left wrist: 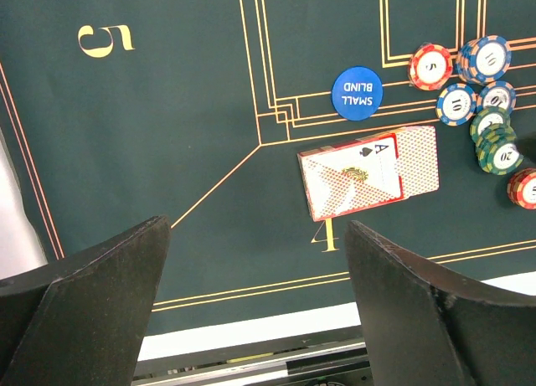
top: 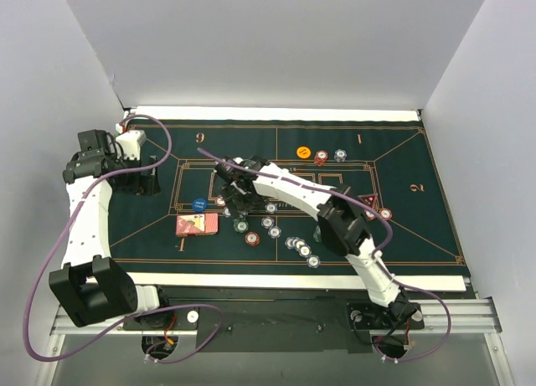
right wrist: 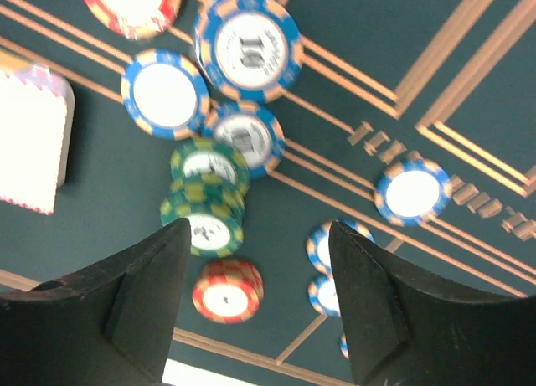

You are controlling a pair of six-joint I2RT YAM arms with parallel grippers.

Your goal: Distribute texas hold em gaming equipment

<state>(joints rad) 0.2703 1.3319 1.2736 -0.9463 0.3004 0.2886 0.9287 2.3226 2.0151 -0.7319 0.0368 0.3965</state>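
My right gripper is open and empty above a cluster of poker chips left of the mat's middle. In its wrist view the gripper hangs over a green chip stack, a red stack and blue chips. The red-backed playing cards lie face down with an ace on top, beside a blue "small blind" disc. My left gripper is open and empty at the mat's left side, apart from the cards. An orange disc and a red triangular marker lie further right.
The green felt mat covers the table inside white walls. Two chips sit near the orange disc, one chip by the marker, and a row of blue chips runs toward the near edge. The mat's white border lies below my left gripper.
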